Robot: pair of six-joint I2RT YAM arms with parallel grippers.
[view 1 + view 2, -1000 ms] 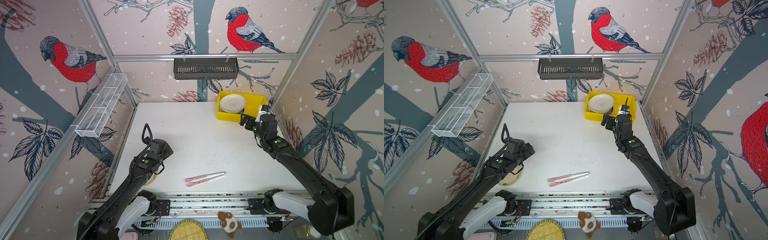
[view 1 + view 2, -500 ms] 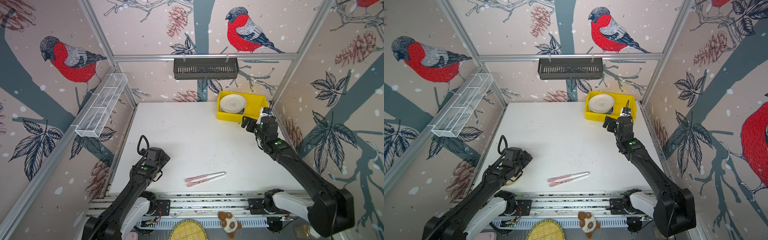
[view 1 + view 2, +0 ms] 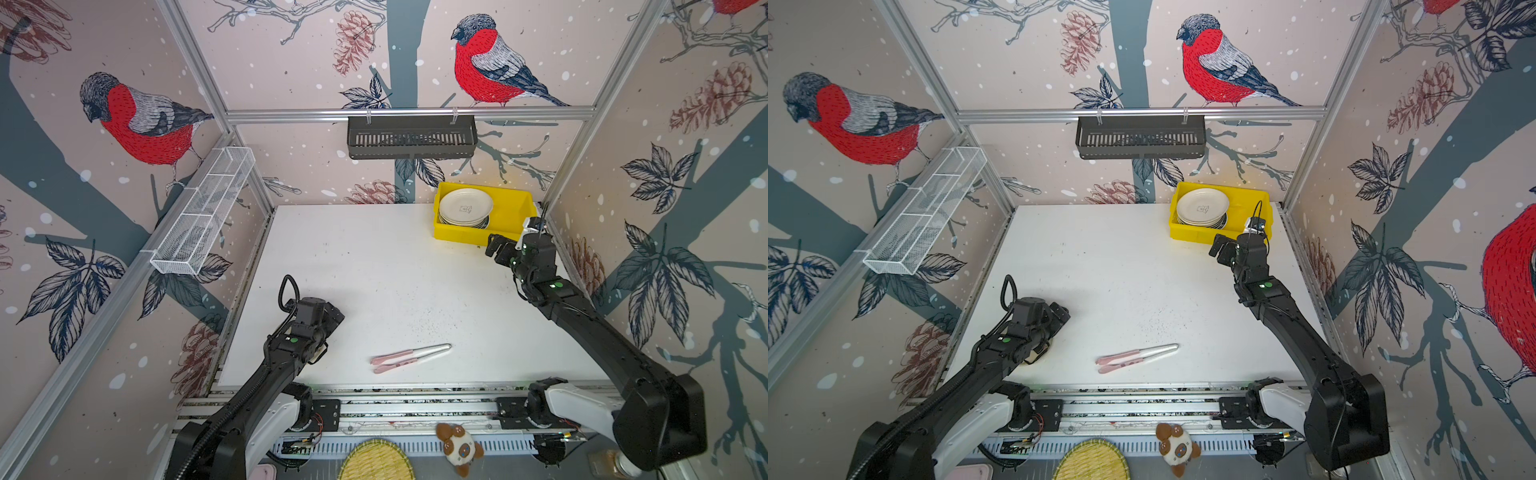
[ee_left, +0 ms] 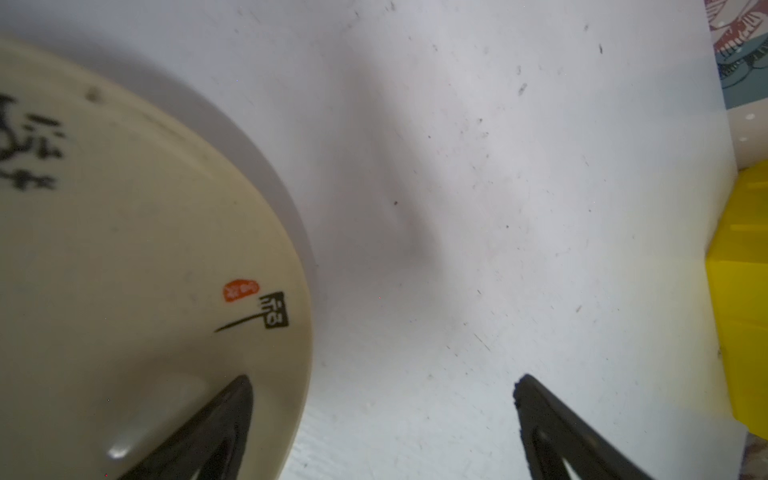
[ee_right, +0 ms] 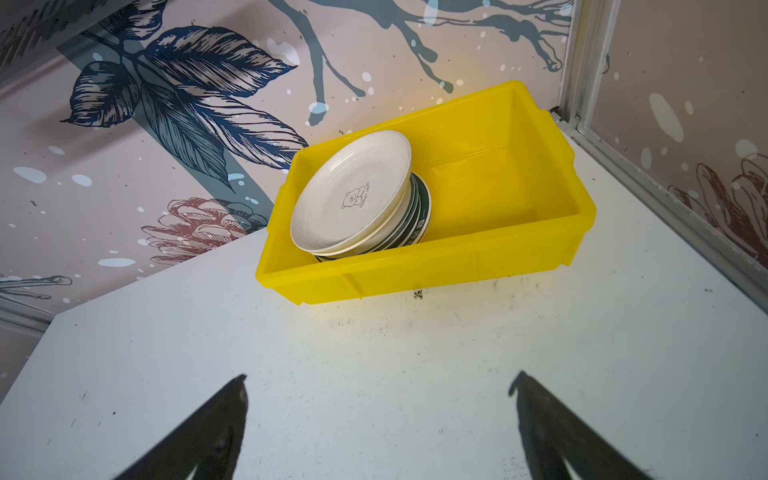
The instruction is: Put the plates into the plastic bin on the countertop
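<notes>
The left hand (image 4: 382, 386) is spread wide and empty at the front left of the white surface (image 3: 374, 270). One finger (image 4: 216, 424) is over the rim of a cream plate (image 4: 145, 249) lying flat there, the other over bare surface. The right hand (image 5: 378, 382), also wide and empty, hovers just in front of the yellow bin (image 5: 478, 266) in the back right corner. A stack of plates (image 5: 353, 195) sits in the bin's left half, its top plate tilted.
</notes>
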